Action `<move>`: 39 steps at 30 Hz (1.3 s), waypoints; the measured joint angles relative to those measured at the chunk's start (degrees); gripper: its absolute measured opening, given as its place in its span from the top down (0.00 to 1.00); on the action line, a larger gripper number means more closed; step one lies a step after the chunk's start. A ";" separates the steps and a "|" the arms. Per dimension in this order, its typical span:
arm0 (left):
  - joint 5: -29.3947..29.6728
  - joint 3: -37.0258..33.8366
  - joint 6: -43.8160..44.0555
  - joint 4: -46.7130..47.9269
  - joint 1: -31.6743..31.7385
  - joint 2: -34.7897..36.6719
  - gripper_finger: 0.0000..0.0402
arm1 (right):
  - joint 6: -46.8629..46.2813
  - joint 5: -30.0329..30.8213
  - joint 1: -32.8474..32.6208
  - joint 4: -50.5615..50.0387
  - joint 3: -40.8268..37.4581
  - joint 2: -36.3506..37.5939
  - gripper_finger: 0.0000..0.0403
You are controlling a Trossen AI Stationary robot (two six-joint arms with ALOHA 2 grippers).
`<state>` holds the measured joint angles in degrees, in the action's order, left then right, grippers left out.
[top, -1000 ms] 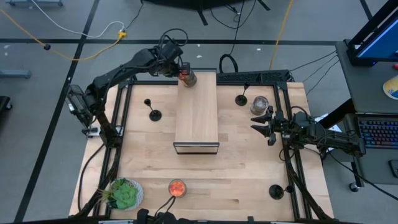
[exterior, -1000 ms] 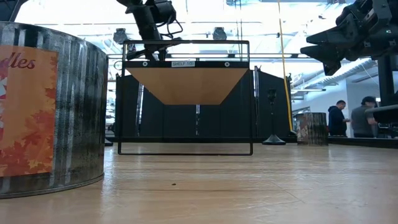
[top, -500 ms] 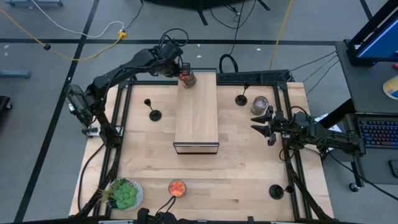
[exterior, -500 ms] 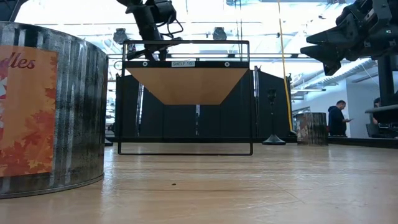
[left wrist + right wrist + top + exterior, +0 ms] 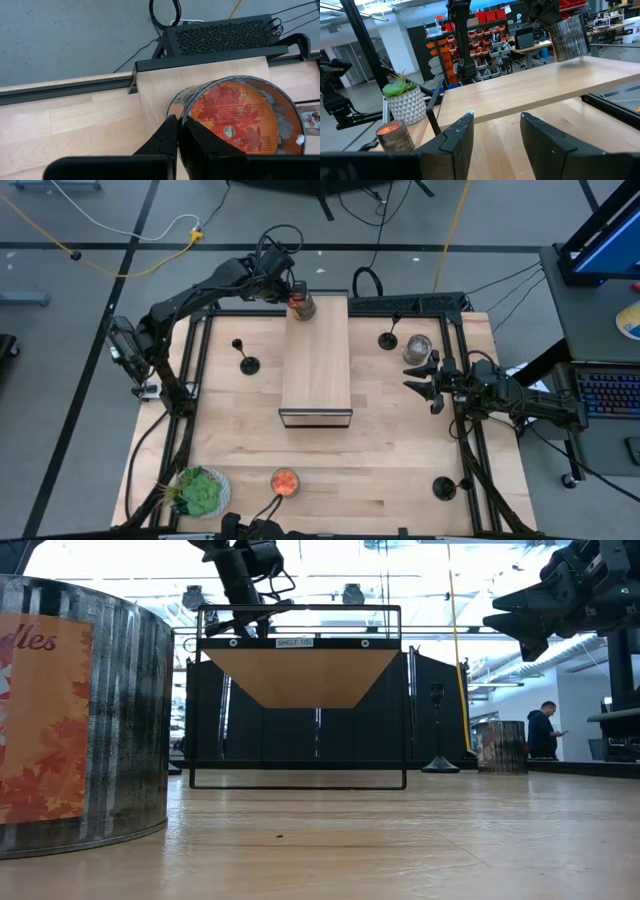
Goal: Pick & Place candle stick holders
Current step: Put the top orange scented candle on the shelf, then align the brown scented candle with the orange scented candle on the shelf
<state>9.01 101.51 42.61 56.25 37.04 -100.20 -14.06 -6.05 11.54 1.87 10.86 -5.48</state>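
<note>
Three black candle stick holders stand on their round bases on the table: one [image 5: 247, 363] left of the wooden shelf [image 5: 317, 370], one [image 5: 388, 340] right of it, one [image 5: 443, 487] at the near right. My left gripper [image 5: 291, 292] is shut on a round tin jar with an orange-red face [image 5: 235, 112], which stands on the shelf's far left corner. My right gripper [image 5: 420, 376] hovers open at the table's right side, above the table, with nothing between its fingers [image 5: 495, 135]. My left gripper pinches the jar's rim [image 5: 178, 116] on the side toward the table's left, one finger outside the wall [image 5: 167, 134] and the other inside the rim [image 5: 200, 142]. The fingers slant down from the far left. The jar stands upright on the shelf top.
A silvery-grey jar [image 5: 416, 347] stands beside the far-right holder, just beyond my right gripper. A potted plant [image 5: 200, 491] and a small red jar [image 5: 285, 482] sit near the front edge. A black frame [image 5: 197, 370] runs along the table's sides.
</note>
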 joint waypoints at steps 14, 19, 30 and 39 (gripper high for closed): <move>0.12 0.02 -1.65 -3.53 0.07 0.17 0.86 | 0.00 0.00 0.01 0.00 -0.01 0.00 0.61; -0.20 0.02 -1.92 -3.44 0.32 0.48 0.85 | 0.00 0.01 0.01 0.00 -0.01 0.02 0.61; -3.82 0.02 -8.61 -3.23 -0.18 7.03 0.84 | 0.00 0.01 0.00 0.00 0.00 0.02 0.61; -4.53 0.02 -21.90 0.25 -3.97 10.42 0.84 | 0.00 0.01 0.01 0.02 -0.01 0.02 0.61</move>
<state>4.48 101.54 20.71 56.50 33.06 -89.79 -14.06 -6.04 11.55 1.89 10.85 -5.45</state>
